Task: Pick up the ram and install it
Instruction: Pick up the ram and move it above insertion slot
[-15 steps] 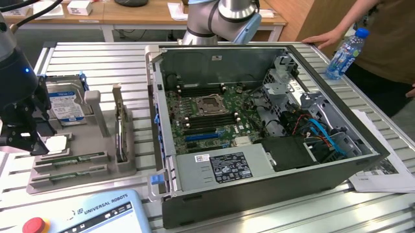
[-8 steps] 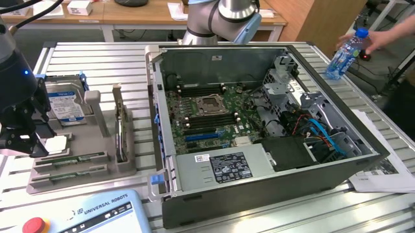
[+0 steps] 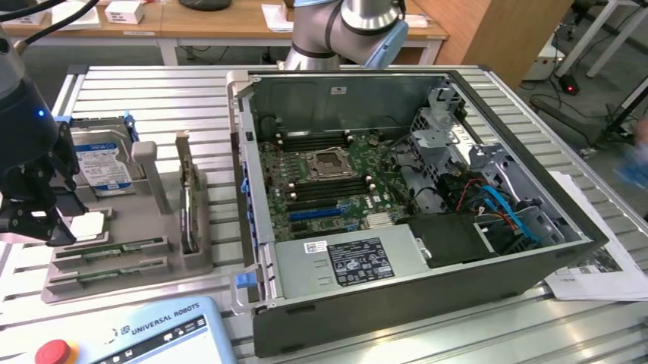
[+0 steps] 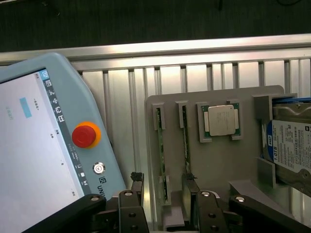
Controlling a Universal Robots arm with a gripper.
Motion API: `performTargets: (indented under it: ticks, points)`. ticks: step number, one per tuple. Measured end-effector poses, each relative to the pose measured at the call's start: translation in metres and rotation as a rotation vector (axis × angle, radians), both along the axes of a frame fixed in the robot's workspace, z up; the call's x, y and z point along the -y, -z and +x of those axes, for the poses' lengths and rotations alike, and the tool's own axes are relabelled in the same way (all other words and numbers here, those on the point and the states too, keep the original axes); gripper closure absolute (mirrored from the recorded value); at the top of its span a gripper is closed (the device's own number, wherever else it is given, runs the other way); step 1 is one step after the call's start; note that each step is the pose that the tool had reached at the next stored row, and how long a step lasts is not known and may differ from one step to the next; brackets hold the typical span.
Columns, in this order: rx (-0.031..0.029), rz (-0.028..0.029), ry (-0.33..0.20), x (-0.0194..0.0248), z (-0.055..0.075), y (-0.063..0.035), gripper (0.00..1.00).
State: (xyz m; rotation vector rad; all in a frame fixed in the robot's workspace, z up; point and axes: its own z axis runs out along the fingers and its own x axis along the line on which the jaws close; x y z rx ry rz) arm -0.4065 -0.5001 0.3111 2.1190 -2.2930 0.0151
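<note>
**Spread jaws hang over the parts tray, ram in its slot**

Black fingers [image 4: 136, 180] of the gripper [image 4: 164, 177] sit closest to the wrist camera. The jaws are spread wide and grip nothing. Between them, lower down, the ram [image 4: 159, 145] stands on edge in a narrow slot of the grey tray [image 4: 228, 167]. A second stick [image 4: 185, 138] stands in the slot just beside it, roughly in line with one finger. Whether either finger touches the tray cannot be told.

In the exterior view the arm [image 3: 344, 26] rises from behind the computer case [image 3: 405, 303]. Its wrist comes in at the exterior view's left edge, with the gripper pointing down over the tray.

On the tray, past the two sticks, lie a square silver processor [image 4: 221, 120] and then a hard drive [image 4: 291, 145] with a blue-and-white label. A pale blue control pendant [image 4: 48, 145] with a red stop button lies on the ribbed metal table [image 4: 121, 97], just beside the tray on the ram's side. The case lies open on the exterior view's right, well apart from the gripper, its green motherboard [image 3: 324, 178] facing up.
</note>
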Motion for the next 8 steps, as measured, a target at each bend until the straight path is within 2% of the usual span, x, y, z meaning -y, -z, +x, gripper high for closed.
performTargets:
  ticks: [8]
  points:
    - [0.0, 0.0, 0.0, 0.0, 0.0, 0.0072, 0.55]
